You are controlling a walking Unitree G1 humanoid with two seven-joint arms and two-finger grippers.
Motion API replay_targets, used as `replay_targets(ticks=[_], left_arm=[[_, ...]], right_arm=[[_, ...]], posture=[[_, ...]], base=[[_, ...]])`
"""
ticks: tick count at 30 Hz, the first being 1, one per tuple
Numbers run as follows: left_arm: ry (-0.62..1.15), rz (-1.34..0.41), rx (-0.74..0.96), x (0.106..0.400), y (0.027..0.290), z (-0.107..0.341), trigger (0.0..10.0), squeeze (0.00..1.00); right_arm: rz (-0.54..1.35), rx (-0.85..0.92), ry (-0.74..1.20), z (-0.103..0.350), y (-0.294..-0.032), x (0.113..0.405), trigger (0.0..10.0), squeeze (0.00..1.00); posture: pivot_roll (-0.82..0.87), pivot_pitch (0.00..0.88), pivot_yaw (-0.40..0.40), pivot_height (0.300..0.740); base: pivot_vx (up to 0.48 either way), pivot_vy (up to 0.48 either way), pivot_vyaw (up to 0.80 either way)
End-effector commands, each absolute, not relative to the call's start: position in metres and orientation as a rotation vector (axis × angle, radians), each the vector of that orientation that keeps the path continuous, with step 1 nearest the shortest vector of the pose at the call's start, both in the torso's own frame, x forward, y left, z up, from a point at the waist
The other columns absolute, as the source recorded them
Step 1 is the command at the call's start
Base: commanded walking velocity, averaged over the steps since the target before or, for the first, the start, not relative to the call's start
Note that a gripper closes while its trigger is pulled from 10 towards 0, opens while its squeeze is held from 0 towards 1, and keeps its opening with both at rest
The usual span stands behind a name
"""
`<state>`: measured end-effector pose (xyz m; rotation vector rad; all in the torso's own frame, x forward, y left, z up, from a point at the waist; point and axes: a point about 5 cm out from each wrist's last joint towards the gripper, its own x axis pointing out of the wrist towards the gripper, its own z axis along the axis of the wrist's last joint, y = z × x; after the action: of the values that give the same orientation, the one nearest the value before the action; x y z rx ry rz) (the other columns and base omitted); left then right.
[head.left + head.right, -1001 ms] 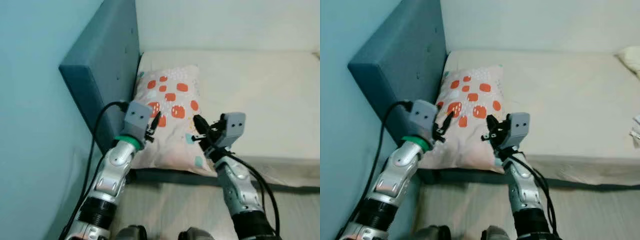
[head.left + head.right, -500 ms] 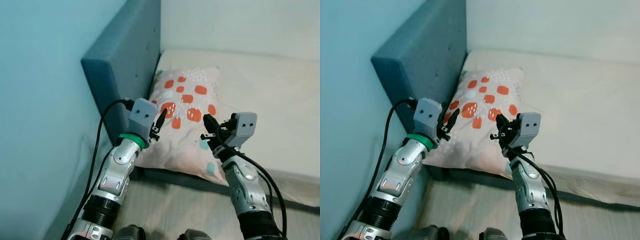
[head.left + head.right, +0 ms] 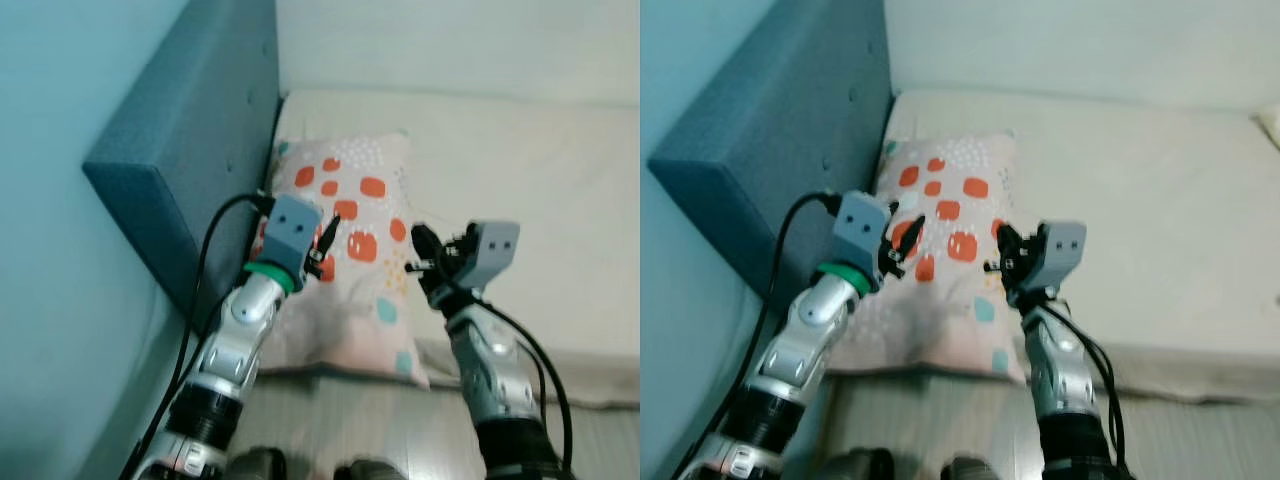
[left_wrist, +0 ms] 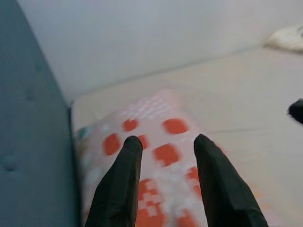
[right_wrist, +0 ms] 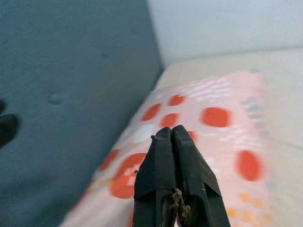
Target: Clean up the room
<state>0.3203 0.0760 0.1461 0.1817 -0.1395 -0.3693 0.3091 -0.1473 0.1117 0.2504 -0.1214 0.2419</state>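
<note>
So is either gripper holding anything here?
No. The left gripper is open and the right gripper shut on nothing, both above the orange-spotted pillow.

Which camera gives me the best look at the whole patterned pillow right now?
The right eye view: the pillow lies whole on the bed against the blue headboard, with both grippers raised before it. The left eye view shows much the same. Both wrist views catch much of it, blurred, but not its near end.

Teal padded headboard point(image 3: 190, 130), cream mattress point(image 3: 520, 170), pale wall point(image 3: 460, 45).
</note>
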Motion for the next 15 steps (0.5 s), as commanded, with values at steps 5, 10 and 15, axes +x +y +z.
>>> replay_targets(ticks=[5, 10, 15], left_arm=[[-0.129, -0.371, 0.178, 0.3201, 0.0746, 0.1431, 10.0, 0.00], [-0.130, -0.370, 0.178, 0.3209, 0.0743, 0.1433, 10.0, 0.00], [-0.128, -0.373, 0.172, 0.3210, 0.0741, 0.1433, 10.0, 0.00]], right_arm=[[0.219, 0.253, -0.100, 0.1064, -0.1514, 0.3078, 10.0, 0.00], [0.215, 0.253, -0.101, 0.1066, -0.1517, 0.3085, 10.0, 0.00], [0.211, 0.246, -0.096, 0.1058, -0.1521, 0.3088, 10.0, 0.00]], posture=[[-0.06, 0.000, 0.060, 0.740], [-0.06, 0.000, 0.060, 0.740], [-0.06, 0.000, 0.060, 0.740]], base=[[0.386, 0.000, 0.00], [0.385, 0.000, 0.00], [0.371, 0.000, 0.00]])
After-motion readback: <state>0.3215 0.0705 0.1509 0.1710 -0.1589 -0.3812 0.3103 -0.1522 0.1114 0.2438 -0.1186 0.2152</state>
